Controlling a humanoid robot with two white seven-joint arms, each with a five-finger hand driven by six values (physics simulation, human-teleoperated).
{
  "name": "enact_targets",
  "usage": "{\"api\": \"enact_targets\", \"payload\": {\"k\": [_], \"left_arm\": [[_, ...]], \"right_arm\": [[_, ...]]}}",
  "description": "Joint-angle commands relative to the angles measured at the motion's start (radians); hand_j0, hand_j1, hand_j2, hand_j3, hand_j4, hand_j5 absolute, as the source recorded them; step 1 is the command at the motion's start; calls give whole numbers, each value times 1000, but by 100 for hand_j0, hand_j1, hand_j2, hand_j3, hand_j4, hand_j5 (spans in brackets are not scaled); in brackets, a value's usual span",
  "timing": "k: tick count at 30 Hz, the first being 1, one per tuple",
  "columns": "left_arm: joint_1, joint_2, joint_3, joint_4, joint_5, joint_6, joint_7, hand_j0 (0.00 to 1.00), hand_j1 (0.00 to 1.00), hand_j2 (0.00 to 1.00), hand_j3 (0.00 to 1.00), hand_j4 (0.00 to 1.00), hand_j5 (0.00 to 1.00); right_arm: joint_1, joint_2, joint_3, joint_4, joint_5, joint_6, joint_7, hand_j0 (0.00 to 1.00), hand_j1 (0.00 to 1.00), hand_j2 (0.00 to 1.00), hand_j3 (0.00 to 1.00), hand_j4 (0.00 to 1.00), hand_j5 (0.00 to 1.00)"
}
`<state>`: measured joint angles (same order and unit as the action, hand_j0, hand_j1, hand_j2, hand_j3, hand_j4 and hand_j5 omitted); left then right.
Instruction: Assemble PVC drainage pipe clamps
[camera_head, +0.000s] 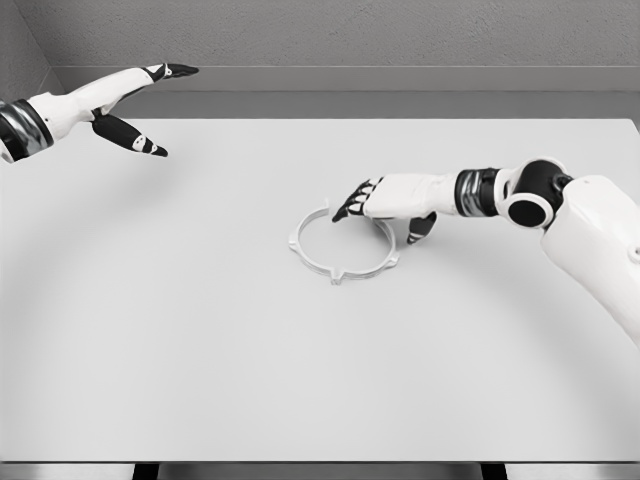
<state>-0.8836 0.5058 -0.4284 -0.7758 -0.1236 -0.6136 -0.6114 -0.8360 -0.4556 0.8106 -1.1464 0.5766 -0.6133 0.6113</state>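
A white PVC clamp ring (342, 270) lies flat near the middle of the white table (200, 330). My right hand (385, 205) hovers over the ring's far right part, palm down. Its fingers (350, 205) stretch out toward the left and its thumb (420, 229) points down just outside the ring's right side. It holds nothing. My left hand (135, 110) is raised at the far left, well away from the ring. Its fingers are spread and it holds nothing.
The table's far edge (350, 120) meets a grey wall. Its front edge (320, 462) runs along the bottom of the view.
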Motion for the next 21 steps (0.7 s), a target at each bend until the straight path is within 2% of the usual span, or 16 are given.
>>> {"api": "enact_targets", "payload": {"k": [1, 21], "left_arm": [[0, 0, 2, -2, 9, 3, 0, 100, 100, 100, 100, 100, 100], [6, 5, 0, 0, 7, 3, 0, 100, 100, 100, 100, 100, 100]], "right_arm": [[0, 5, 7, -1, -4, 2, 0, 100, 100, 100, 100, 100, 100], [-20, 38, 25, -7, -9, 2, 0, 100, 100, 100, 100, 100, 100]]}}
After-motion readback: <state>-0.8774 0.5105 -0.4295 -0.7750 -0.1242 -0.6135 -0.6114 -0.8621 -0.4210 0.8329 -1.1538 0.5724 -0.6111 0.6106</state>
